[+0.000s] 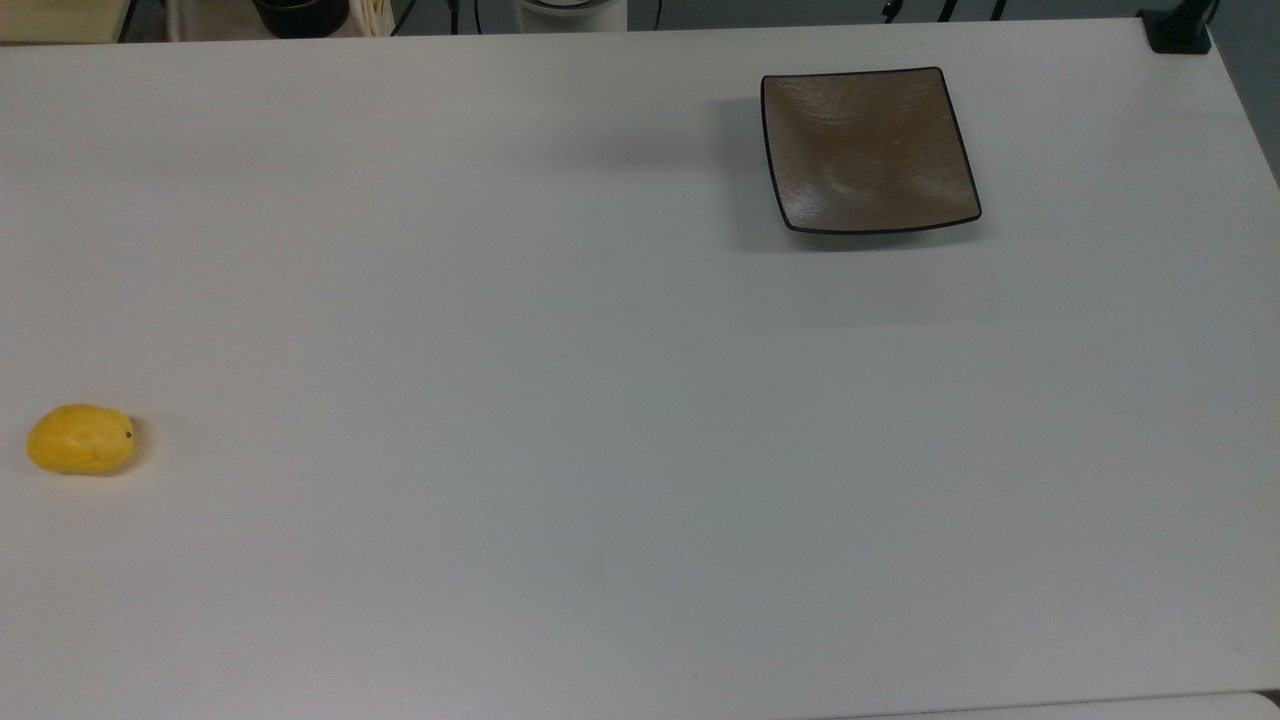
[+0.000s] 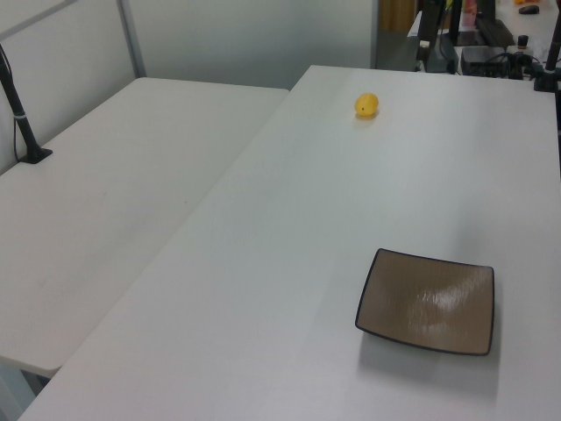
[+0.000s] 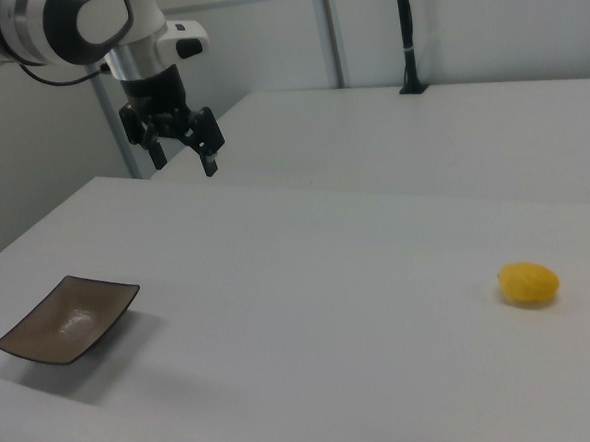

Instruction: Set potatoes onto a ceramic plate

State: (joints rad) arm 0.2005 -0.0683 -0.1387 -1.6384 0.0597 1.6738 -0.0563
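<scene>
Potato (image 1: 80, 439), bright yellow smooth oval

The gripper (image 3: 182, 148) hangs raised, pointing down; its fingers spread apart.

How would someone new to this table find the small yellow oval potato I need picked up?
Start at the big white table and find the square brown-grey ceramic plate near the top view's upper right. Go far across to the top view's left edge, lower down: the small yellow oval potato lies alone on bare tabletop. It is the one bright, rounded thing, with a tiny dark spot.
</scene>
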